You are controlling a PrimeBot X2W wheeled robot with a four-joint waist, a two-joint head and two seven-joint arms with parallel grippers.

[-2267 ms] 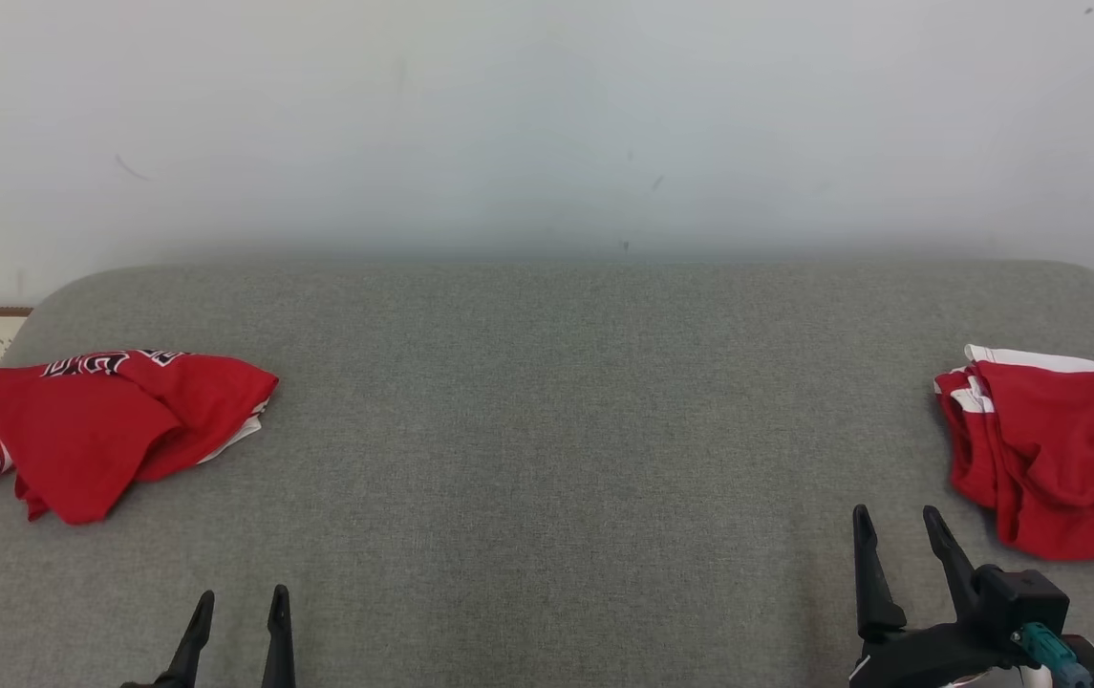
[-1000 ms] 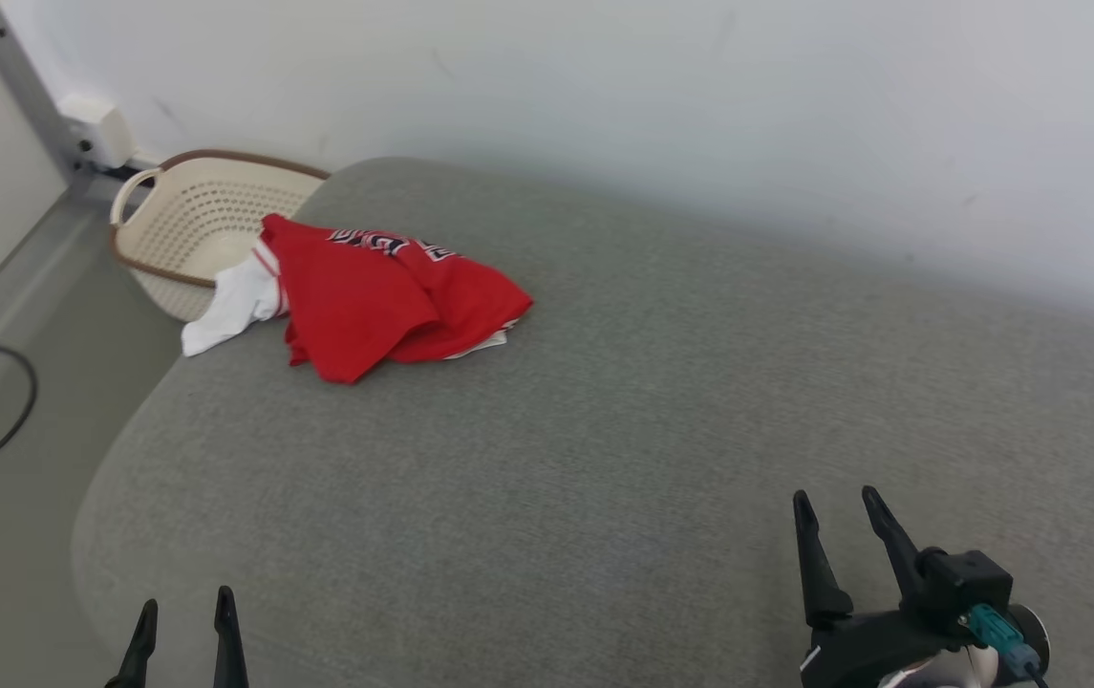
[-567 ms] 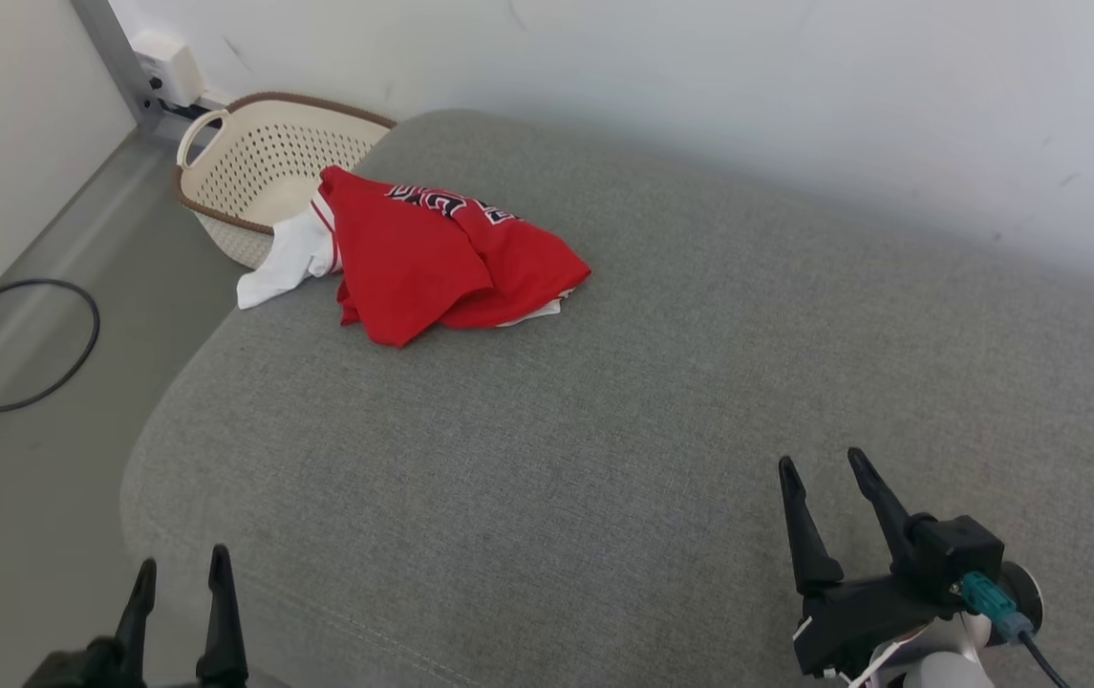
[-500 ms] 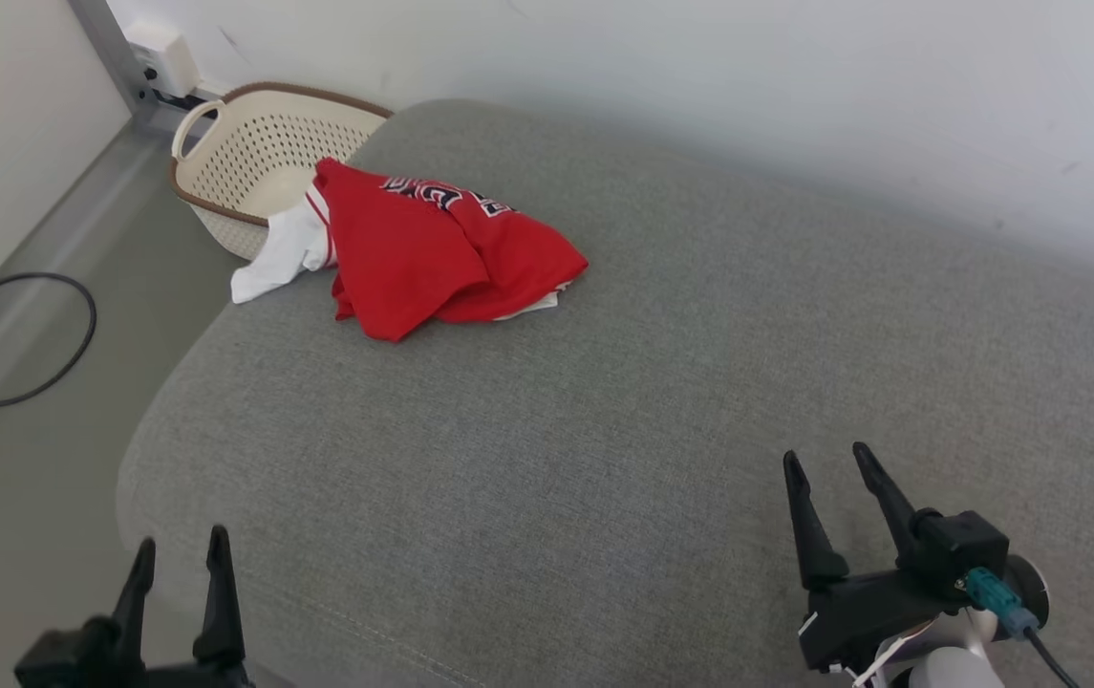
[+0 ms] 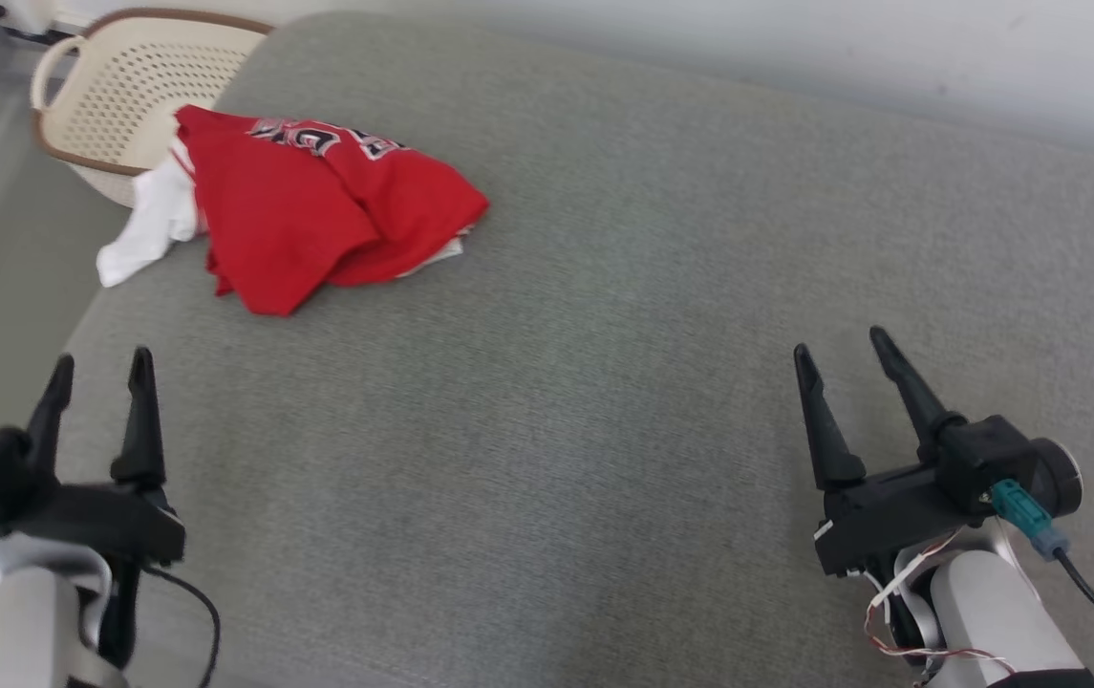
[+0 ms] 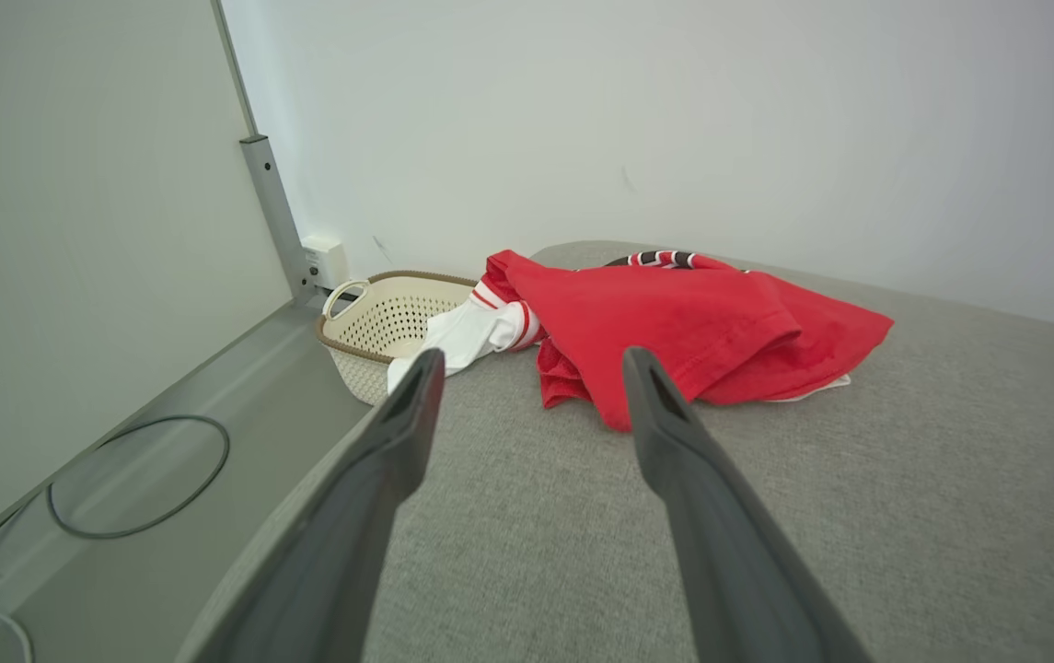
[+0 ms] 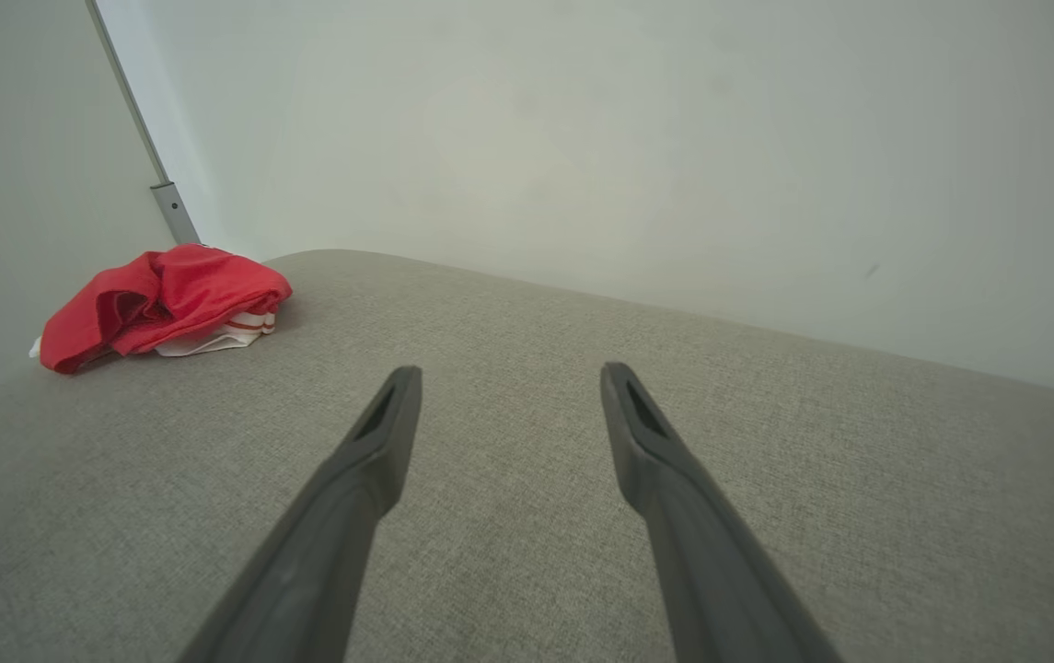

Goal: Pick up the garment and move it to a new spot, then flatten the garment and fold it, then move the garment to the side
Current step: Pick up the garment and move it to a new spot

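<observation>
Two grippers hang over a wide grey cushion [image 5: 604, 334], and both are spread wide with nothing between their fingers. The left gripper [image 5: 102, 357] sits at the lower left of the head view, above the cushion's left edge, its dark fingers pointing up the view toward the shirt [image 5: 317, 210]. The right gripper [image 5: 840, 342] sits at the lower right over bare grey cloth, well apart from the shirt.

The shirt lies in a crumpled heap near the far left corner of the cushion. It is red, with dark and white lettering along its far edge and a strip of white showing under its right side. One white sleeve trails off the left edge of the cushion toward a basket [image 5: 117, 105]; whether it touches the basket cannot be told. The basket is cream, pierced with small holes and rimmed in brown, and stands on the floor [image 6: 241, 405] just beside that corner.

In the left wrist view the shirt lies ahead of the fingers, beyond their tips. A dark cable [image 6: 135, 479] lies in a loop on the floor to the left. A pale wall [image 7: 582, 138] rises behind the cushion.
</observation>
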